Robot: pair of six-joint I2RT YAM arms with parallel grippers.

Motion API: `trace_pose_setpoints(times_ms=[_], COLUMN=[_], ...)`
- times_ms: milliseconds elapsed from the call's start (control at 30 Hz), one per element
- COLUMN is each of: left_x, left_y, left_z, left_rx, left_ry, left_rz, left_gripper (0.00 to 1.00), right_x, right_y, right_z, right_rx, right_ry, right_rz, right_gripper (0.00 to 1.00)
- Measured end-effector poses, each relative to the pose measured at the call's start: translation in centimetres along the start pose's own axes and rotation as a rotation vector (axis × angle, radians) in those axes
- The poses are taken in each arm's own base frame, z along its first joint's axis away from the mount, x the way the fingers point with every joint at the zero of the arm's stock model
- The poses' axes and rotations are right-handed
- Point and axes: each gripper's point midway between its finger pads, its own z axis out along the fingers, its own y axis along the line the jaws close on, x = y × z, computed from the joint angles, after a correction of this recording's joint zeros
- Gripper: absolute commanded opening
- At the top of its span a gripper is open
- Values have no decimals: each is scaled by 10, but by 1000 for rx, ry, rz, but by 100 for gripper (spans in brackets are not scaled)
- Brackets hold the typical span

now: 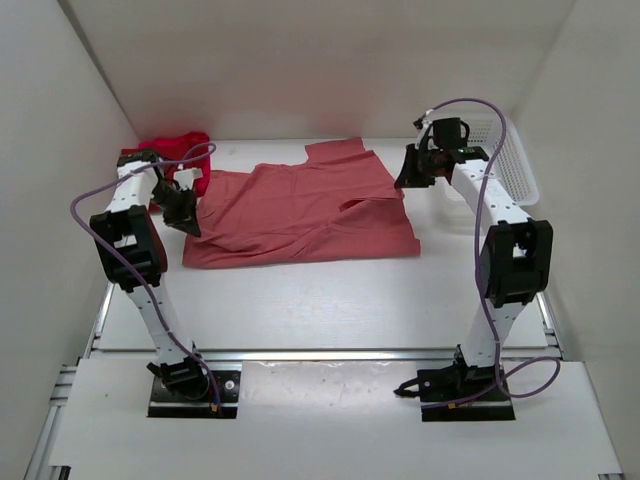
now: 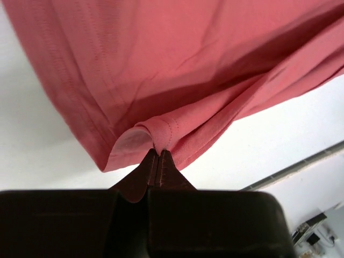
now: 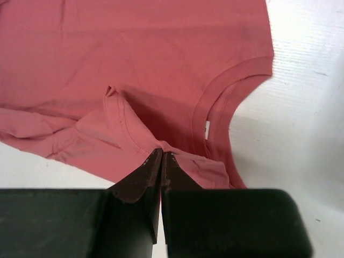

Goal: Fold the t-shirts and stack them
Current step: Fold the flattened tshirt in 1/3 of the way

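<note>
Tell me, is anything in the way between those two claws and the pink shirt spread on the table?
Nothing visible. Both are clamped on the salmon shirt: the left gripper is shut on its hemmed edge, the right gripper on a fold near the collar.

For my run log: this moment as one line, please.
left gripper: shut on salmon t-shirt hem | right gripper: shut on it near collar | red heap: far left

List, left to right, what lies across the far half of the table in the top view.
left gripper → salmon t-shirt → right gripper → white mesh basket
</note>
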Motion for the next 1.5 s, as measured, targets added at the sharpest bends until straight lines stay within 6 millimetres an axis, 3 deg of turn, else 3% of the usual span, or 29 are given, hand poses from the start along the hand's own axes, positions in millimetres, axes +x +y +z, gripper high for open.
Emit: trace_pose_setpoints(times_ms=[133, 467, 667, 767, 833, 1000, 1100, 1200, 1367, 1500], left_x=[4, 33, 27, 16, 3, -37, -41, -30, 33, 80], left_y=[7, 49, 38, 31, 28, 43, 52, 72, 98, 74], left_z=[2, 0, 5, 6, 6, 5, 1, -7, -14, 13], left_rx=[-13, -7, -9, -15, -21, -118, -162, -180, -160, -122], left_ry=[6, 17, 22, 10, -8, -81, -102, -119, -65, 56], left_rz=[-42, -253, -238, -209, -188, -142, -156, -212, -340, -344], left_gripper=[0, 0, 5, 20, 39, 63, 69, 74, 78, 80], right_x=[0, 9, 9, 9, 6, -18, -18, 19, 107, 154], right_y=[-7, -8, -11, -14, -17, -26, -30, -33, -35, -37], right_z=[-2, 2, 21, 31, 35, 29, 14, -9, -29, -21], right_rx=[12, 26, 45, 55, 61, 85, 98, 113, 135, 137], right_ry=[0, 27, 57, 76, 84, 54, 40, 86, 227, 313], right_rz=[-2, -20, -34, -22, -12, 6, 24, 64, 130, 200], right_gripper=[0, 0, 1, 30, 49, 65, 69, 71, 72, 74])
